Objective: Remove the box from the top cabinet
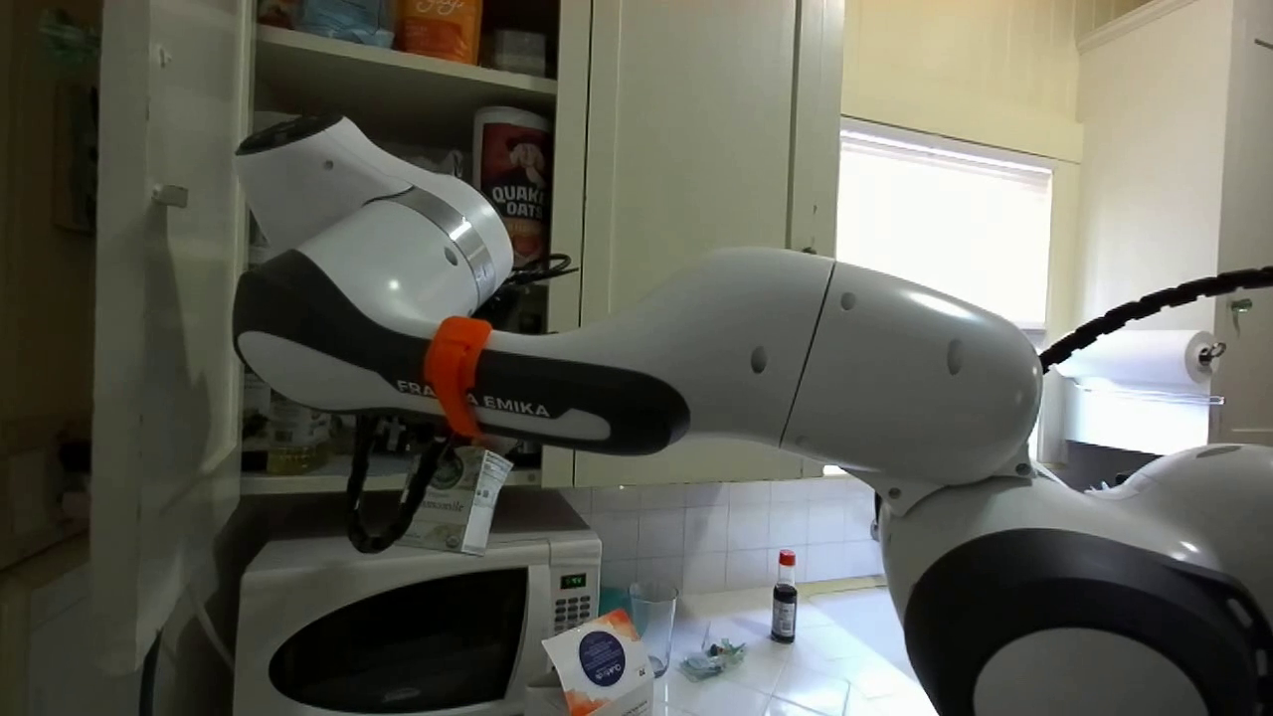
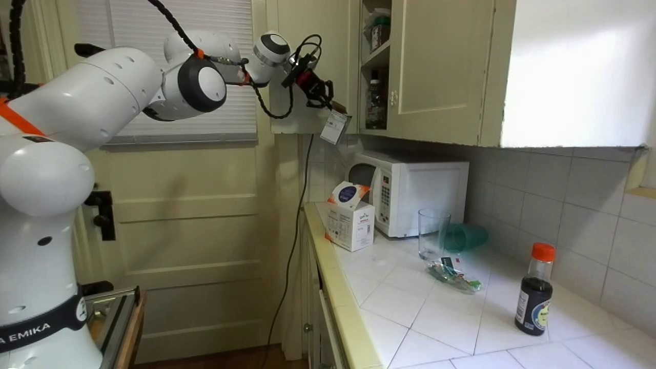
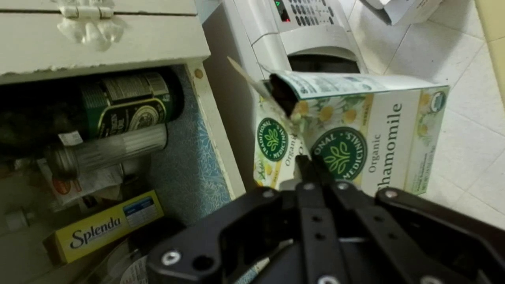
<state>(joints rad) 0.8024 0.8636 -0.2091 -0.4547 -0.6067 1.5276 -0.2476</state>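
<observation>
The top cabinet (image 1: 686,149) stands open, its shelves crowded with boxes and bottles. It also shows in the other views (image 2: 441,72) (image 3: 118,43). A white and green chamomile tea box (image 1: 462,507) hangs tilted in front of the cabinet, above the microwave. It shows in an exterior view (image 2: 335,127) and in the wrist view (image 3: 394,130), its lid flap open. My gripper (image 3: 311,165) is shut on the box near its open flap; the fingertips are almost together. The gripper also shows in an exterior view (image 2: 325,100); elsewhere the arm hides it.
The white microwave (image 1: 398,636) stands under the cabinet. The open cabinet door (image 1: 169,348) is beside the arm. On the counter are an orange and white box (image 2: 351,225), a glass (image 2: 433,233), a teal cup (image 2: 466,237) and a sauce bottle (image 2: 534,302). A Splenda box (image 3: 108,227) lies inside the cabinet.
</observation>
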